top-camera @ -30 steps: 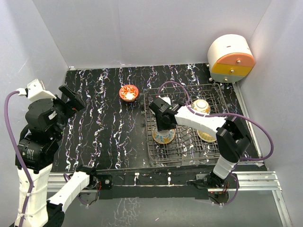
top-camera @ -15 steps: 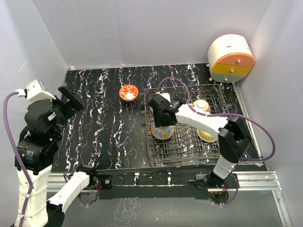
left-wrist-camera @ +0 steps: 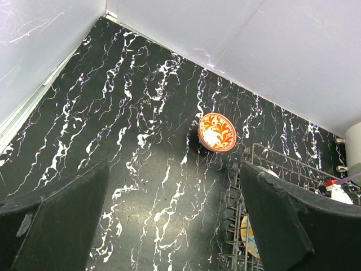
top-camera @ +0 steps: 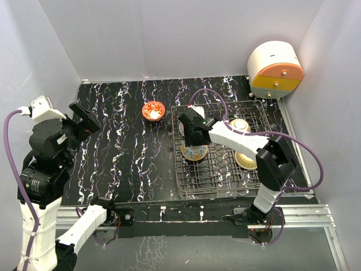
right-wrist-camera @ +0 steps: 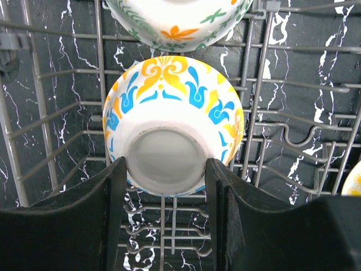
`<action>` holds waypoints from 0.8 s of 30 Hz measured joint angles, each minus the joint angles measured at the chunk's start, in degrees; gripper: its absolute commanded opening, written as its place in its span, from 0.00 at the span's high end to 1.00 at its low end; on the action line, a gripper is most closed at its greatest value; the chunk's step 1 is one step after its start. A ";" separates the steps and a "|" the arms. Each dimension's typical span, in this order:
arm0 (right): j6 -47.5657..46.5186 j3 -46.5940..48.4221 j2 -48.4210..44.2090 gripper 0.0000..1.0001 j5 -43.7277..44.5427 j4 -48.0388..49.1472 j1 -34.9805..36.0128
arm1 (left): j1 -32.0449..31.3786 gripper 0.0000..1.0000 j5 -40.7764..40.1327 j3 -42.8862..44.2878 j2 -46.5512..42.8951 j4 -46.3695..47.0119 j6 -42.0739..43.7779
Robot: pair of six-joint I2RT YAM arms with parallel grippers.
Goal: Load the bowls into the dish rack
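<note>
The right wrist view is showing what the top view hides. The right gripper (right-wrist-camera: 164, 169) is straddling a yellow-and-blue bowl (right-wrist-camera: 169, 96) that is lying foot-up in the dish rack (right-wrist-camera: 56, 118). Its jaws are pinching the foot ring from both sides. A green-and-orange bowl (right-wrist-camera: 180, 22) is sitting just beyond it on the far side.

From above, the arm is covering most of that grasp. That view is showing two more bowls in the right half of the rack, a cream bowl (top-camera: 240, 125) at the far end and a yellow bowl (top-camera: 246, 161) nearer.

The left wrist view is showing the left gripper (left-wrist-camera: 169, 220) with jaws spread wide and holding nothing. The red-orange bowl (left-wrist-camera: 217, 131) is resting on the bench (left-wrist-camera: 130, 141), just left of the rack's far corner.

Against the frame a second ago, the right gripper and its bowl are sitting farther back in the rack. The left arm and the red-orange bowl are lying unchanged.

The bench is black with white veining, white walls (top-camera: 169, 39) are enclosing it, and a round drawer unit (top-camera: 274, 69) is standing at the far right corner.
</note>
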 measured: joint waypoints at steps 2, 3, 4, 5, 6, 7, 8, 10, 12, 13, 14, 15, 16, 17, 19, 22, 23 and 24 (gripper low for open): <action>-0.22 0.00 0.61 0.79 -0.37 0.72 -0.35 | 0.00 0.03 -0.07 0.00 0.00 -0.02 0.00; -0.26 0.00 1.01 0.79 -0.52 1.11 -0.50 | 0.00 0.03 -0.09 0.00 0.00 -0.04 0.00; -0.37 0.00 1.33 0.78 -0.61 1.49 -0.63 | 0.00 0.03 -0.09 0.00 0.00 -0.04 0.00; -0.39 0.00 1.75 0.77 -0.66 1.81 -0.74 | 0.00 0.03 -0.09 0.00 0.00 -0.04 0.02; -0.37 0.00 2.16 0.74 -0.70 2.05 -0.87 | 0.00 0.03 -0.09 0.00 -0.02 -0.04 0.00; -0.37 0.00 2.62 0.70 -0.66 2.56 -0.98 | 0.00 0.03 -0.09 0.00 0.00 -0.04 0.02; -0.35 0.00 2.93 0.67 -0.74 3.10 -1.07 | 0.00 0.03 -0.09 0.00 0.00 -0.04 0.02; -0.37 -0.02 3.15 0.55 -0.52 3.69 -1.07 | 0.00 0.03 -0.09 0.00 0.00 -0.04 0.02; -0.37 -0.02 3.15 0.38 -0.48 3.76 -1.07 | 0.00 0.03 -0.09 0.00 0.00 -0.04 0.02; -0.35 0.00 3.15 0.28 -0.46 3.78 -1.07 | 0.00 0.03 -0.09 0.00 0.00 -0.04 0.02; -0.20 -0.02 3.15 0.17 -0.48 3.80 -1.07 | 0.00 0.03 -0.09 0.00 0.00 -0.04 0.02; -0.02 -0.02 3.15 0.09 -0.68 3.80 -1.07 | 0.00 0.03 -0.09 0.00 0.00 -0.04 0.04; 0.11 -0.02 3.15 0.03 -0.98 3.78 -1.07 | 0.00 0.03 -0.09 0.00 0.00 -0.04 0.04; 0.20 0.00 3.15 0.02 -1.20 3.76 -1.05 | 0.00 0.03 -0.09 0.00 0.00 -0.04 0.07; -0.04 0.00 3.13 0.01 -1.62 3.74 -1.05 | 0.00 0.03 -0.09 0.00 0.02 -0.02 0.07; -0.17 1.01 3.04 0.01 -2.21 2.36 -1.03 | 0.00 0.03 -0.09 0.00 0.02 -0.02 0.07; -0.28 1.86 2.91 0.01 -2.38 1.64 -1.03 | 0.00 0.03 -0.09 0.00 0.02 0.00 0.07; -0.39 2.99 2.69 0.01 -2.58 1.03 -1.03 | 0.00 0.03 -0.09 0.00 0.02 0.02 0.07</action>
